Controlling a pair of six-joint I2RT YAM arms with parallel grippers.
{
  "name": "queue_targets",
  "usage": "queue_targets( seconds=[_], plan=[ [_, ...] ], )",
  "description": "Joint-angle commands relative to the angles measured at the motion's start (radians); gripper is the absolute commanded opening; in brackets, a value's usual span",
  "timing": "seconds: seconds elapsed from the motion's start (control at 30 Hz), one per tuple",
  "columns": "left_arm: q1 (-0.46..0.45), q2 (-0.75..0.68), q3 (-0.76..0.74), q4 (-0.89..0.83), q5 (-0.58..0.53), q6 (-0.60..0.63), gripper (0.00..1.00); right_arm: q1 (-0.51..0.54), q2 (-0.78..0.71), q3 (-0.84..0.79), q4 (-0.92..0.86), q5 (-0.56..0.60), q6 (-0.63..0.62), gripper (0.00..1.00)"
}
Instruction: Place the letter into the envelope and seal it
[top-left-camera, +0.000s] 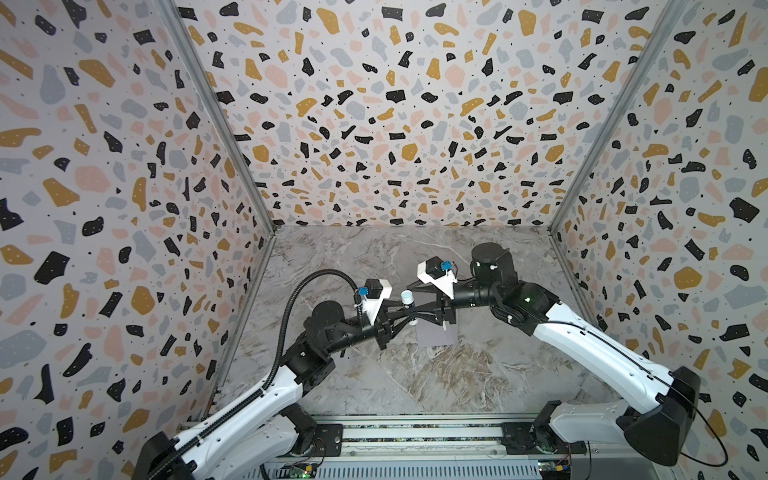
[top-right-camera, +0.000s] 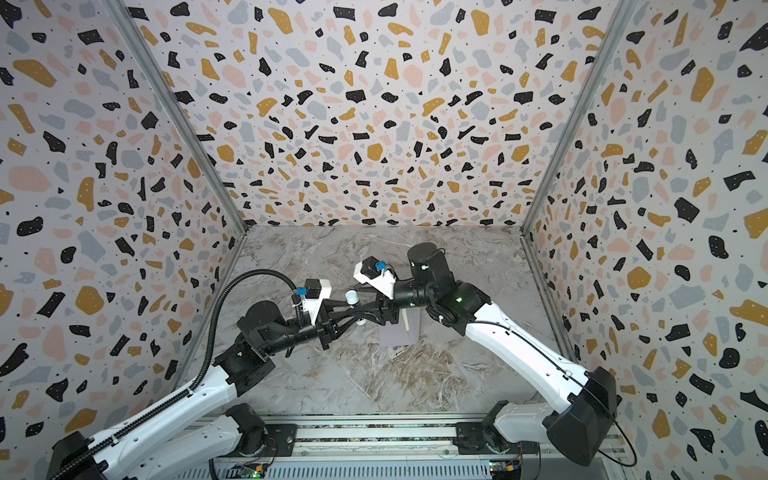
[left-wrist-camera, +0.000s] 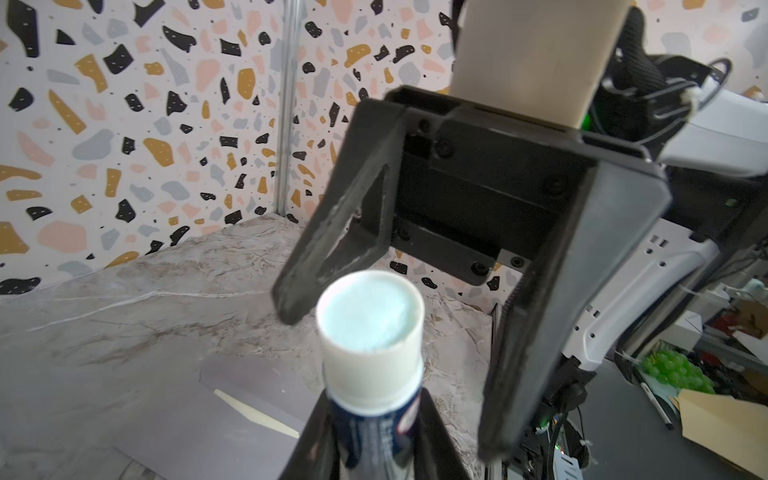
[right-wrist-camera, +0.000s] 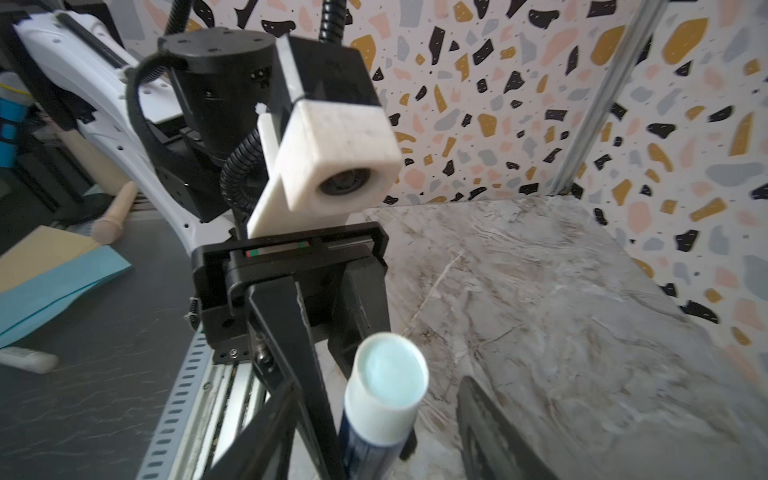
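1. The marbled grey surface (top-left-camera: 374, 374) is the biggest thing here, and the envelope (top-left-camera: 434, 338) lies flat on it around the middle.
2. The left arm (top-left-camera: 249, 399) and right arm (top-left-camera: 602, 349) both reach in toward the envelope and meet nose to nose high above it. The right arm's front end covers the envelope's far part in both top views.
3. The envelope is plain pale grey-lavender paper, matte, with straight edges and nothing printed on the part you can see. The left wrist view (left-wrist-camera: 249, 382) shows one clean corner of it lying flat on the marble. I can't make out the flap from any view.
4. The right gripper (left-wrist-camera: 392, 380) hangs above the envelope with its jaws spread wide. One finger sits on each side of the glue stick's top and neither is clearly touching it.
5. The left gripper (left-wrist-camera: 374, 415) is also up in the air well above the envelope. Its jaws are narrow and clamped on the dark blue barrel of the glue stick (left-wrist-camera: 370, 332).
6. The glue stick is uncapped, with a white collar and a pale blue glue face. It's held roughly upright, off the surface and well above the envelope.
7. A thin cream sliver (left-wrist-camera: 257, 411) runs at a slant across the envelope. I can't tell what it belongs to.
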Motion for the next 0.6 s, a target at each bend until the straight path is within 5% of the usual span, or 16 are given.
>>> queue_targets(
  seconds=[0.0,0.27,0.57],
  plan=[
    [0.001,-0.023,0.04,0.069,-0.174,-0.142,0.0,0.004,-0.162,-0.124,0.186,0.207,0.034,0.68],
    [-0.002,-0.016,0.041,0.145,-0.388,-0.467,0.0,0.074,-0.355,-0.522,0.692,0.473,0.004,0.79],
    [-0.054,0.008,0.05,0.175,-0.492,-0.615,0.0,0.185,-0.199,-0.648,1.173,0.73,-0.118,0.74]
  ],
)
